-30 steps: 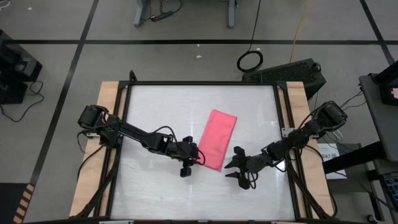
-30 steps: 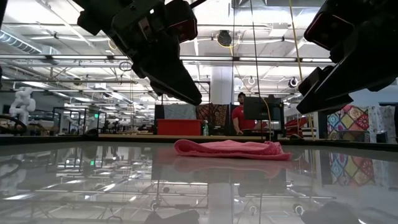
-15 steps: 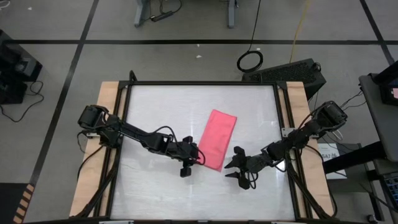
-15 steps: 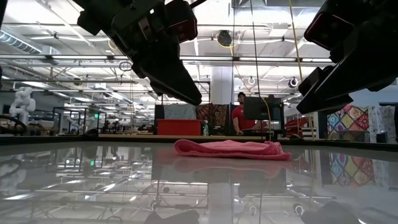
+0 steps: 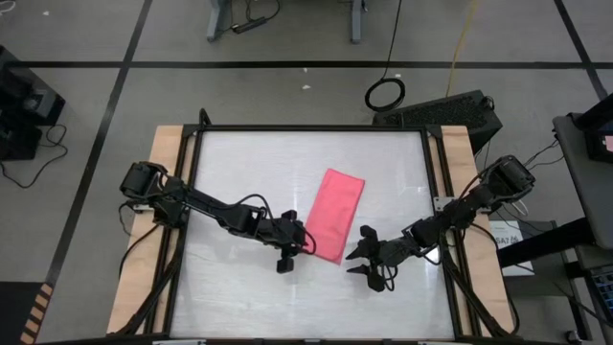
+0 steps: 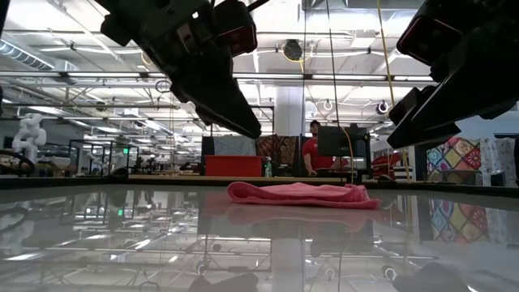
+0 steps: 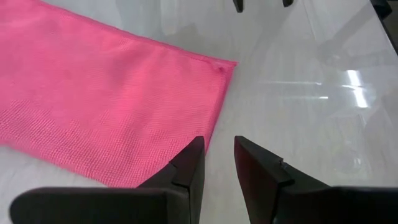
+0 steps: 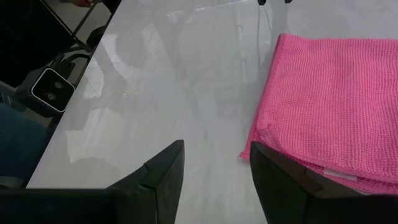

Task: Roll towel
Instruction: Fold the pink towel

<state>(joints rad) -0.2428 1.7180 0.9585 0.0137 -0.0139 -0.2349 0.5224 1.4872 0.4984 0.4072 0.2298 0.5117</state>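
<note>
The pink towel [image 5: 335, 215] lies flat on the white table, folded into a long strip that slants from the middle toward the near edge. It also shows in the low view [image 6: 300, 195]. Its near end shows folded layers and a small white tag [image 8: 339, 176]. My left gripper [image 5: 305, 241] hangs above the table just left of the towel's near end, fingers a narrow gap apart [image 7: 219, 155]. My right gripper [image 5: 352, 254] hangs just right of that near end, partly open. Both are clear of the table in the low view.
The white tabletop [image 5: 249, 163] has a black frame and wooden side rails [image 5: 163, 192]. Bare surface lies left of, beyond and in front of the towel. A person in a red shirt [image 6: 312, 154] stands far behind the table.
</note>
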